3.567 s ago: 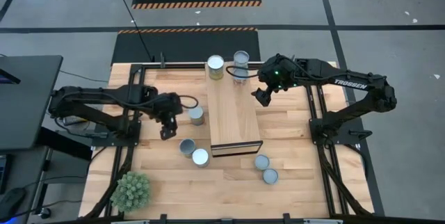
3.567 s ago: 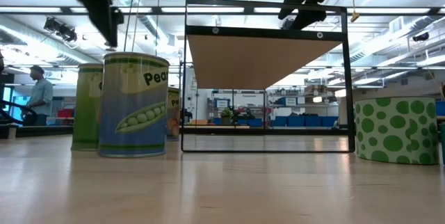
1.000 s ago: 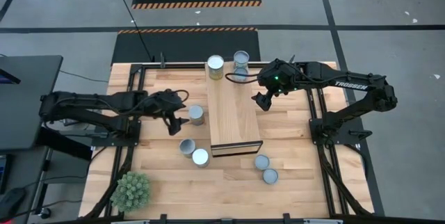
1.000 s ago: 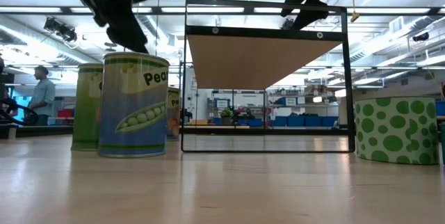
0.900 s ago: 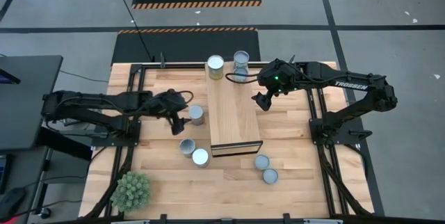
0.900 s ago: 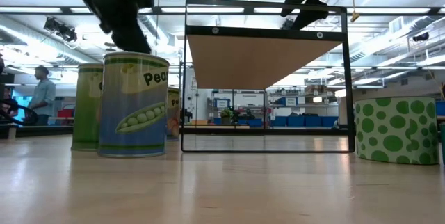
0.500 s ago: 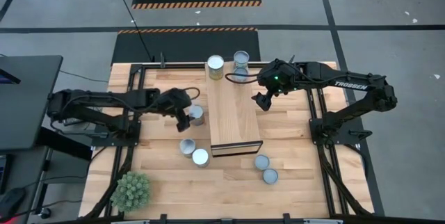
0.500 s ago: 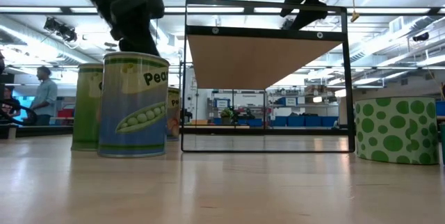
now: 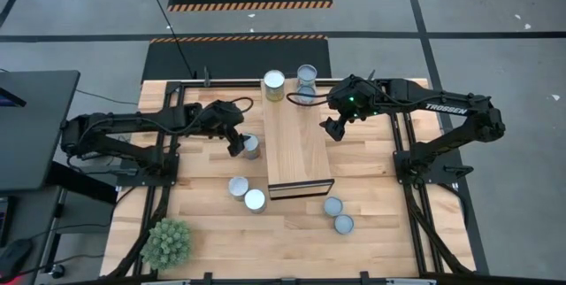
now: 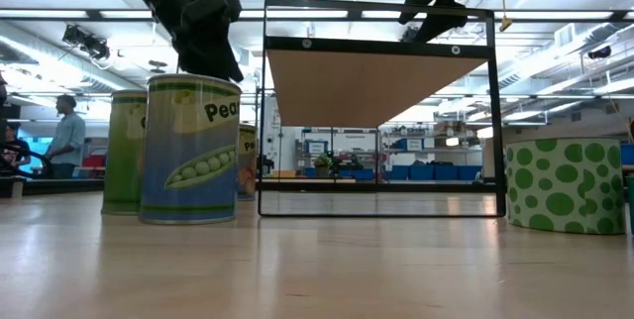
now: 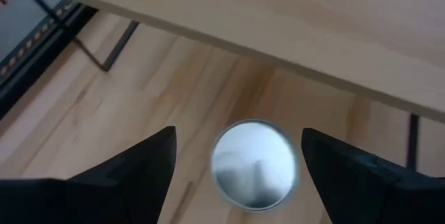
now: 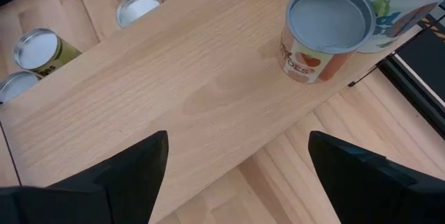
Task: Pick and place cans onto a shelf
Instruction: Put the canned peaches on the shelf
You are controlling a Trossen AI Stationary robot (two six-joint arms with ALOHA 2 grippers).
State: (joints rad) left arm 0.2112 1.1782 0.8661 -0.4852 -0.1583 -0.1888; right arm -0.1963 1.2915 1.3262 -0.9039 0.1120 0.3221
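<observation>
The light-wood shelf (image 9: 299,143) stands mid-table. Three cans (image 9: 274,84) (image 9: 306,80) stand at its far end; the right wrist view shows one with a tomato label (image 12: 323,29). Another can (image 9: 251,147) stands on the table just left of the shelf. My left gripper (image 9: 236,145) hovers open over it. In the left wrist view its silvery top (image 11: 254,163) shows between the two fingers, apart from both. My right gripper (image 9: 331,131) hangs open above the shelf's right edge, with bare shelf top (image 12: 208,85) below it.
Two cans (image 9: 238,186) (image 9: 255,199) stand near the shelf's near-left corner and two more (image 9: 332,206) (image 9: 343,223) near its near-right corner. A green plant ball (image 9: 166,242) sits at the table's near-left corner. Dark frame rails (image 9: 400,143) run along both sides.
My left gripper has moved toward the table's right and far edges. It has come from the open table left of the cans to a place over the can beside the shelf, and has stayed open. The cans have not moved.
</observation>
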